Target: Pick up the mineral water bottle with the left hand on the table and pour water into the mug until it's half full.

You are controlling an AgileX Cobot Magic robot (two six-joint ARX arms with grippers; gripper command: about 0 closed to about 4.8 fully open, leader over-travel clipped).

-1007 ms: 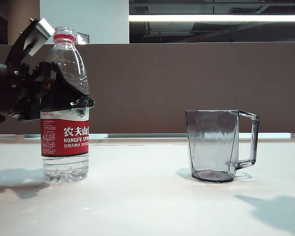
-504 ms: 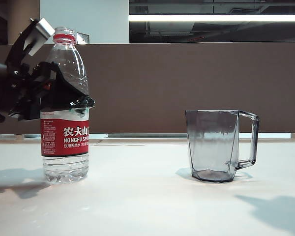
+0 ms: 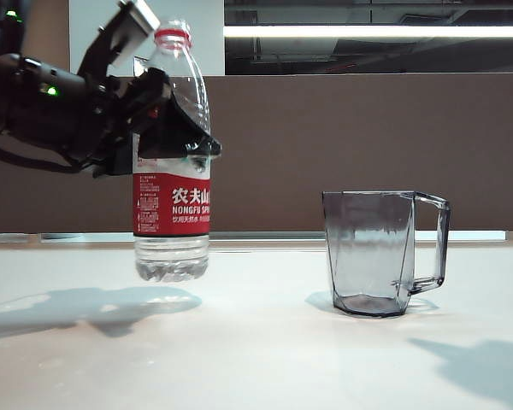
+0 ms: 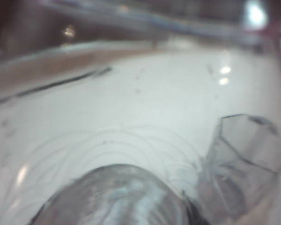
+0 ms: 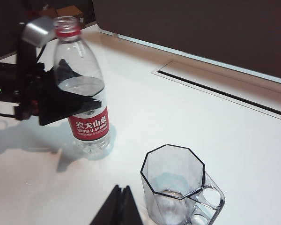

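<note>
I'm holding the uncapped mineral water bottle [image 3: 172,171] clamped in the left gripper [image 3: 167,128], clear of the tabletop [image 3: 256,342]; jerking toward the mug [image 3: 380,252] risks slopping water. The right gripper [image 5: 122,206] is sitting pinched closed, empty, near the mug.

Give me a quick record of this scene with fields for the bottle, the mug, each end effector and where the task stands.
bottle: clear water bottle, no cap, upright, lifted clear of the table, left of the mug
water level: roughly at the top of the red label
mug: grey-tinted mug standing on the table, no water poured in that I can see
left end effector: clamped on the bottle just above the label
right end effector: only its closed tips show, near the mug, holding nothing
task stage: bottle picked up, pouring not yet begun
</note>
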